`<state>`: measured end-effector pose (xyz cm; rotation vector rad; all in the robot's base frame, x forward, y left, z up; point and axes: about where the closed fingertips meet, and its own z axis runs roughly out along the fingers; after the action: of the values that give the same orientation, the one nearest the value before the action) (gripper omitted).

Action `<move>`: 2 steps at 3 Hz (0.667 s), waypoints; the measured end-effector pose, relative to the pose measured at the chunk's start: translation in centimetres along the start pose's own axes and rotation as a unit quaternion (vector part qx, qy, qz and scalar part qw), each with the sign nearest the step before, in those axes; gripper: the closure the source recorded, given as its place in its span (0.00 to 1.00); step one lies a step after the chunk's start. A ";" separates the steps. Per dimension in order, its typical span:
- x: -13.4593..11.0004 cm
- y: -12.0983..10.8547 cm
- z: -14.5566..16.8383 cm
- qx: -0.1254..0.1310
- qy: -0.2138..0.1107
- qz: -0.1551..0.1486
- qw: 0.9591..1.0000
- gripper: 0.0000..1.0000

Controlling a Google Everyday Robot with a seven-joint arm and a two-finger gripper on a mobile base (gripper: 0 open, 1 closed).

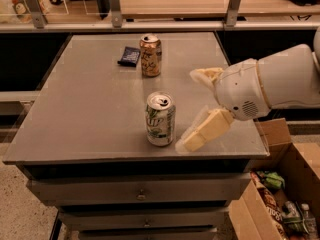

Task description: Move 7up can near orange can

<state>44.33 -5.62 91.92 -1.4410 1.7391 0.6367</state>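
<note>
The gripper [190, 109] is hovering over the right side of the table [85, 109], with its two pale fingers [202, 131] spread wide apart and gripping nothing. The 7up can [160, 119] is standing upright near the table's front edge, just left of the lower finger's tip; contact between them cannot be confirmed. The orange can [150, 55] is standing upright toward the back of the table, well apart from the 7up can. A dark blue packet [129, 56] is lying just left of the orange can. An open cardboard box [274, 134] is sitting on the floor to the table's right.
</note>
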 end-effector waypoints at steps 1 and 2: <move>-0.4 -0.2 3.1 0.002 -0.017 0.005 1.000 0.00; 0.1 -0.4 5.9 0.005 -0.019 0.020 1.000 0.00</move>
<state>46.17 -1.19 88.44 -1.3826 1.7426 0.6707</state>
